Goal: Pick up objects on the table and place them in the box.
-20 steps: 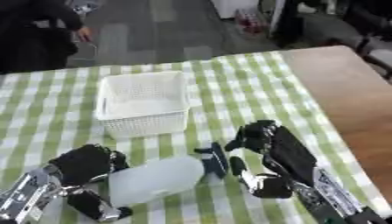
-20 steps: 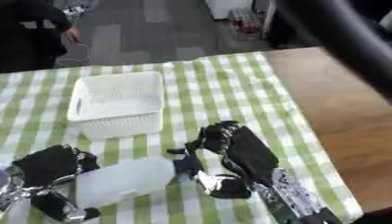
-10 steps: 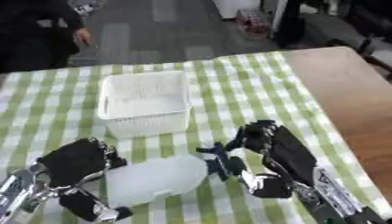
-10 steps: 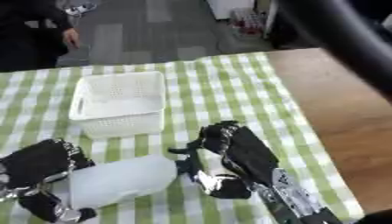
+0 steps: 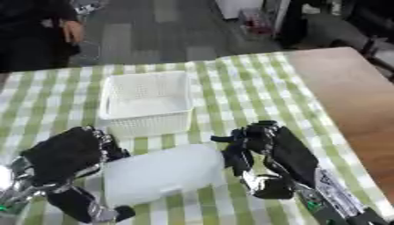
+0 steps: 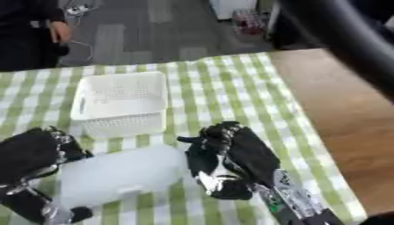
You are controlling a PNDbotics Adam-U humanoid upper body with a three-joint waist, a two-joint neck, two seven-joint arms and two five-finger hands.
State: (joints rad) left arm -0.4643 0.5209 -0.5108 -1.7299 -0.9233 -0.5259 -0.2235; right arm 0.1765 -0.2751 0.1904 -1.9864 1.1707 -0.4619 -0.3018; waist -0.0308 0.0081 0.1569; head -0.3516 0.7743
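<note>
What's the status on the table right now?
Left robot hand and right robot hand clasp white jug between them. White basket just beyond, nothing between.

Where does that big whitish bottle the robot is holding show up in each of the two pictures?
Left eye view: the bottle lies on its side low and left of centre, between the left hand and the right hand.
Right eye view: the same bottle sits further left, near the lower left.
Shared landmark: the white basket on the green checked cloth, just beyond the bottle in both.
</note>
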